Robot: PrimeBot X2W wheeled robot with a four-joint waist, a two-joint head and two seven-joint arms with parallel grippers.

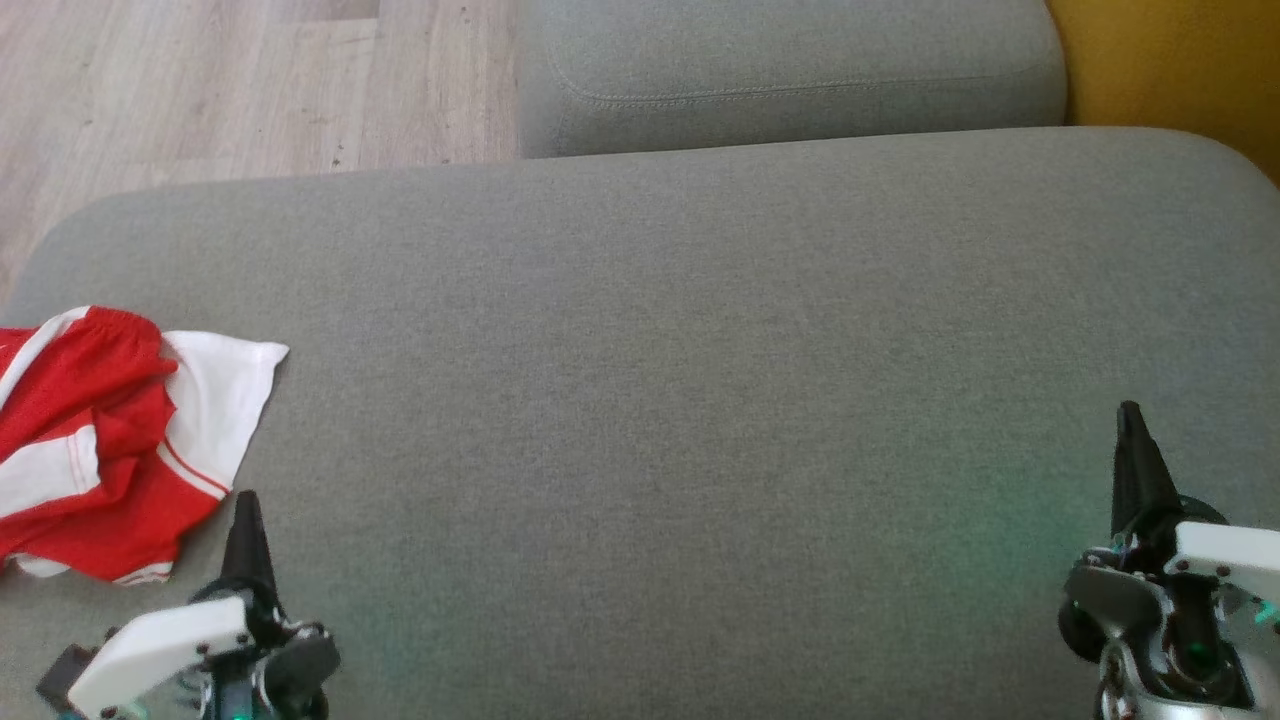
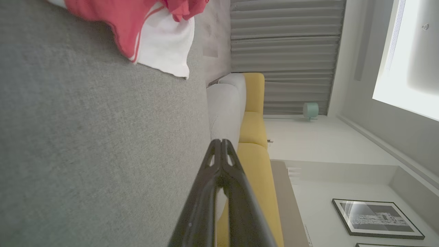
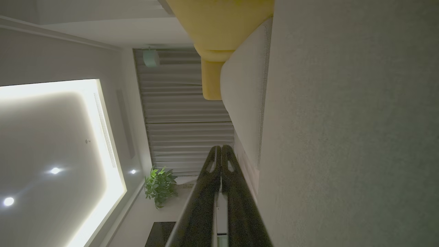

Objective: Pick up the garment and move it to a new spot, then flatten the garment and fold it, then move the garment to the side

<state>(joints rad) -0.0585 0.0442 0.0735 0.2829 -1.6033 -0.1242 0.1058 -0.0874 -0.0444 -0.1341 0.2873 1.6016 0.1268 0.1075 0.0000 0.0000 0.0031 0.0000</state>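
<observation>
At the left edge of the wide grey fabric seat cushion (image 1: 700,400), toward its near corner, lies the crumpled red-and-white jersey garment (image 1: 100,440) — bunched up, with one white flap pointing toward the cushion's middle. My left gripper (image 1: 246,510) hovers just beside the garment's near hem, its jaws pressed together and empty. My right gripper (image 1: 1132,425) hangs near the cushion's right edge, well apart from the cloth, and is likewise closed on nothing.

The step in hand, as I judge it, is the first pick-up. To do it well I should spread my left jaws before descending and come down on a raised red fold rather than the flat white flap. I should pinch enough layers that the cloth lifts whole — then carry it to the bare middle, where both arms can reach.

The head view's border cuts off the garment's left part. I cannot make out what kind of garment it is, where its openings lie, or whether any of it hangs past the cushion's left edge.
</observation>
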